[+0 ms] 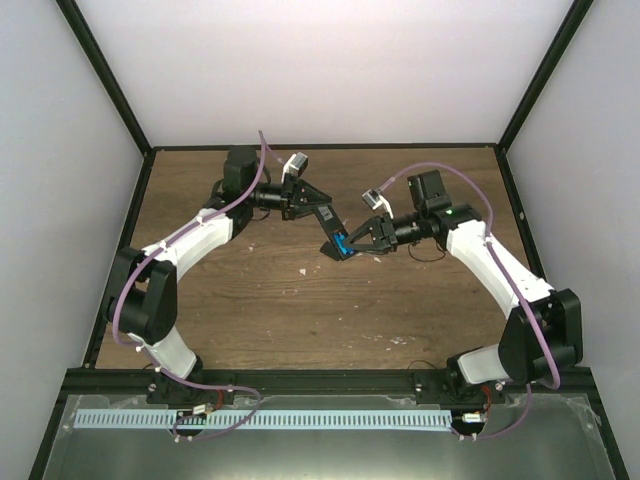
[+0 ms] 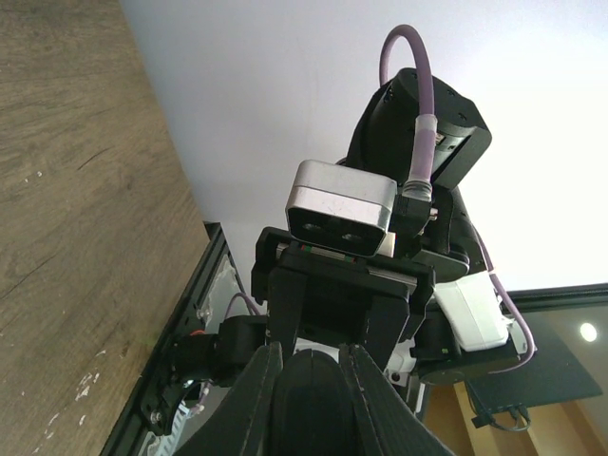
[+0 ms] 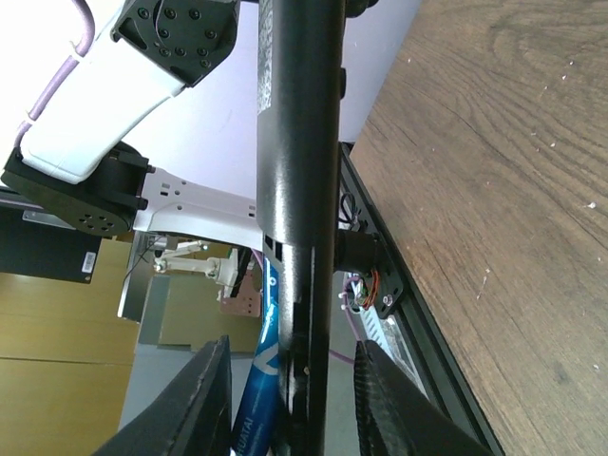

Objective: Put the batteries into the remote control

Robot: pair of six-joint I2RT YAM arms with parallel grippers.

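Observation:
The remote control (image 1: 330, 230) is a slim black bar held tilted above the table's middle. My left gripper (image 1: 318, 208) is shut on its upper end; in the left wrist view the fingers (image 2: 261, 399) clamp the remote's rounded black end (image 2: 312, 413). My right gripper (image 1: 357, 240) is open around the remote's lower end. In the right wrist view the remote (image 3: 299, 142) runs between the spread fingers (image 3: 204, 408) with gaps on both sides. One blue battery (image 3: 258, 389) lies along the remote's left side, also seen from above (image 1: 343, 246). A second battery is not visible.
The wooden table (image 1: 300, 310) has small white flecks near its middle. Black frame rails (image 1: 320, 147) and white walls bound it at the back and sides. A white cable strip (image 1: 260, 420) runs along the metal front ledge by the arm bases.

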